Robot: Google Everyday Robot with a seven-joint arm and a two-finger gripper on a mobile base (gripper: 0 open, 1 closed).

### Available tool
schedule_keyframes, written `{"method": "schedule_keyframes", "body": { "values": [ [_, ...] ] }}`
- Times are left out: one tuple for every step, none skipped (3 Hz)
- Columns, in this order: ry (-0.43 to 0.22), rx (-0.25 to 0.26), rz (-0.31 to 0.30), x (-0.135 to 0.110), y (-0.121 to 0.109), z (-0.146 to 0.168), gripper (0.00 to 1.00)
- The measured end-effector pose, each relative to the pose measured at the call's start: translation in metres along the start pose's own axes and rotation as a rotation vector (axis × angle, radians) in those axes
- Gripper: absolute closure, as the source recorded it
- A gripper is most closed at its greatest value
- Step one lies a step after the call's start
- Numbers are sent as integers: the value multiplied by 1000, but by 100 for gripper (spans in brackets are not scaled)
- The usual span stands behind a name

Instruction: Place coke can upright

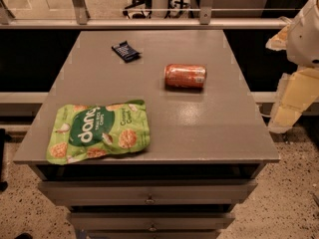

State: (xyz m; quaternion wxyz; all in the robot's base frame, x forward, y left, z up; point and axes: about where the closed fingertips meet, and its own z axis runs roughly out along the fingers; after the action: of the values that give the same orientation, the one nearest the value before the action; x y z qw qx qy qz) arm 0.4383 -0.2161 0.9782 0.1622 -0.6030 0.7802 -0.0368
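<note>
Red-orange coke can [185,76] lies sideways, just right of centre, toward the back of the bench [209,133]. The pincer [294,101] hangs beyond the right edge; it is fully open.

High front view, angled down onto table [209,123], tool [294,103] at right edge

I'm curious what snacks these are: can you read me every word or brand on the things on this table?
"dang": big white letters on the green snack bag.
Smaller print on that bag: too blurred to read.
Coke can, lying on its side: lettering too blurred to read.
Small dark packet: unreadable.
Gripper, beyond the right edge of the table: no text visible.
</note>
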Motion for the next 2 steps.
{"method": "schedule_keyframes", "body": {
  "values": [
    [0, 0, 0, 0, 0, 0, 0],
    [-17, -10, -23, -17, -6, 19, 0]
  ]
}}
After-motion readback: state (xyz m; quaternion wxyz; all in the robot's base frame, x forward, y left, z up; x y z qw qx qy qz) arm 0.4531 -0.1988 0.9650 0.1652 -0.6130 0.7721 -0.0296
